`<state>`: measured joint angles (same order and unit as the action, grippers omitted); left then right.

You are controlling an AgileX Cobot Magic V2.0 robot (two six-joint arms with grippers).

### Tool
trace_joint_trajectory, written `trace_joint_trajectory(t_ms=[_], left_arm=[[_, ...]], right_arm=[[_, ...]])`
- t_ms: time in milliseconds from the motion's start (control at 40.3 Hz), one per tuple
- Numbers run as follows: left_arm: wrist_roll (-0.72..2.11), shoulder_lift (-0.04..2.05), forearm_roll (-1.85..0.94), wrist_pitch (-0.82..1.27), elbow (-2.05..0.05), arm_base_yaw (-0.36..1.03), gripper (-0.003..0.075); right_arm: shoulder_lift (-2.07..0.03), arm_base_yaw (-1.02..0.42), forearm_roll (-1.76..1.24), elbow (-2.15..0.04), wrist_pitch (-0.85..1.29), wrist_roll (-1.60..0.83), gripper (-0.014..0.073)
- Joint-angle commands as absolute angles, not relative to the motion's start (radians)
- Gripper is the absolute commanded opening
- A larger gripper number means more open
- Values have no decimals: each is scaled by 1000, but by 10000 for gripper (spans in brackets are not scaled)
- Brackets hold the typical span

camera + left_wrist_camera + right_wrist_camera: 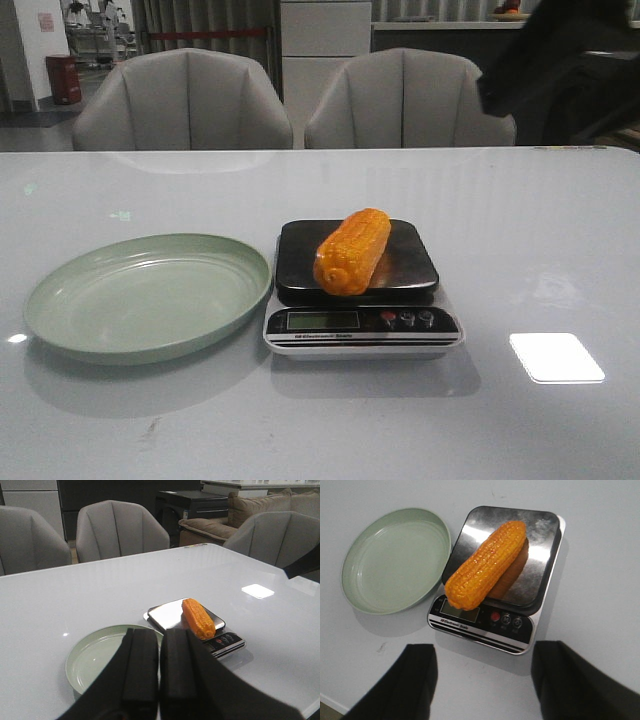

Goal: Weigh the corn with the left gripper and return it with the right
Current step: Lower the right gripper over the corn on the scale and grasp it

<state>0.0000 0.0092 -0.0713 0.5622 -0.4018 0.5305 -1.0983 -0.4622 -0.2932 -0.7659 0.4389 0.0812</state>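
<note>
Corn [352, 250] lies on its side across the dark steel platform of a kitchen scale [362, 330], set at a slant so that one blunt end reaches past the platform's near edge, above the display. The scale stands on the white glossy surface [540, 250], with its display and three small buttons facing the robot. Just beside the scale, on the robot's left, sits a shallow pale green plate [60, 300]; in the front view the plate's rim seems to meet the scale's corner, though I cannot tell whether they touch.

The left tool [159, 672] is clenched on nothing, its two blocky black fingers [141, 670] pressed together, and it hangs back from the plate and scale. The right tool [482, 680] is released, its two dark fingers [417, 672] spread wide apart, hovering above the surface on the near side of the scale. Neither tool touches the corn.

Two grey armchairs [185, 100] stand behind the surface.
</note>
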Motion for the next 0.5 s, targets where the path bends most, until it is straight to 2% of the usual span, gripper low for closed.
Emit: trace_joint_trajectory(t_ms=[0,199,472], left_arm=[[0,22,-77,483,-427,528,130],[0,22,-77,483,-427,528,131],[0,22,-77,493,-427,528,131]], right_arm=[[-1197,-472,-305,-890,440,131,430],[-1411,-496,-304,-1092,554,192,414],[-1629,-499,-254,-1370,754,365,454]])
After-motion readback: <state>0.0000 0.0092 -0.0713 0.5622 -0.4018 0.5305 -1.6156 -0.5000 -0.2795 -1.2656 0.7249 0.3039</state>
